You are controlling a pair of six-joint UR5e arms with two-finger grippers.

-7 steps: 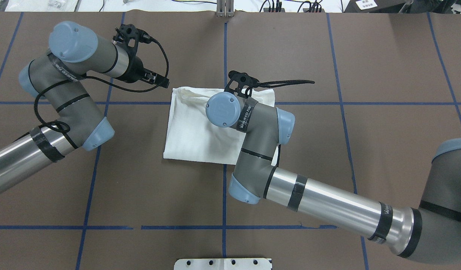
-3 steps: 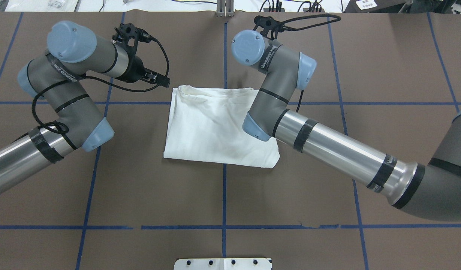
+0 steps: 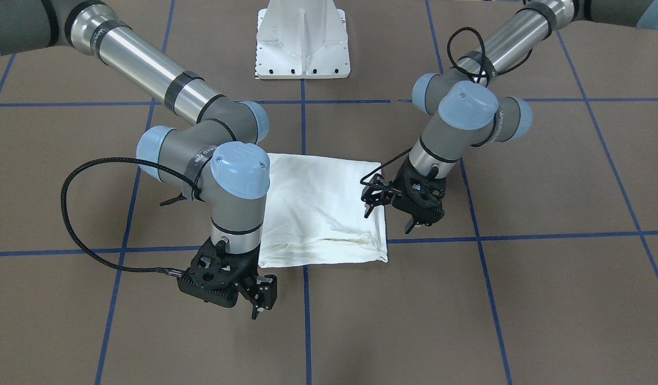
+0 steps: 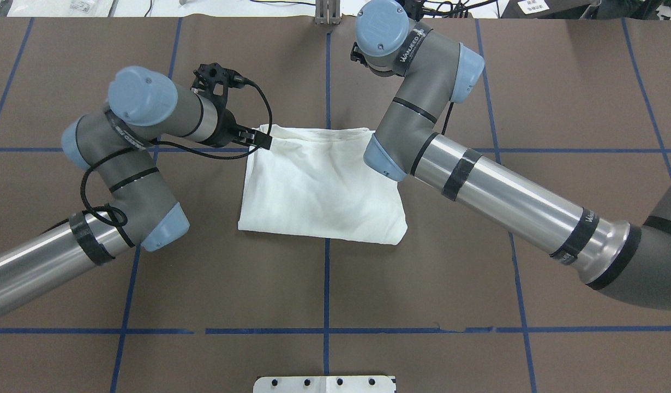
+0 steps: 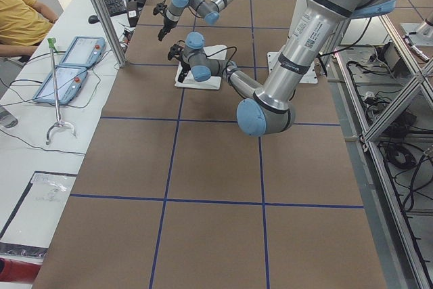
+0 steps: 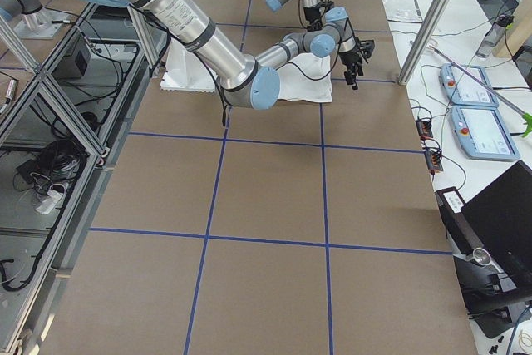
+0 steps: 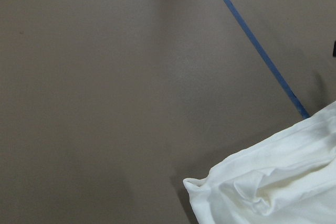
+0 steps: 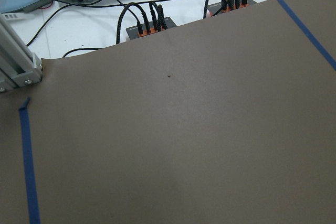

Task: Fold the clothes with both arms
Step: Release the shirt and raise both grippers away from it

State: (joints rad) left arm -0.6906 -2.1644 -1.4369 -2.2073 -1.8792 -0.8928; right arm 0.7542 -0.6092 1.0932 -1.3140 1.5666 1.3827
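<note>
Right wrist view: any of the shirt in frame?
No, it shows only the bare brown table, blue tape lines and black cables plugged in past the table's edge.

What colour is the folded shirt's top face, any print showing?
Plain white, no print visible on the shirt; clearest in the overhead view.

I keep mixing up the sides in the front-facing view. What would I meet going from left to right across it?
right gripper → white folded shirt → left gripper
</note>
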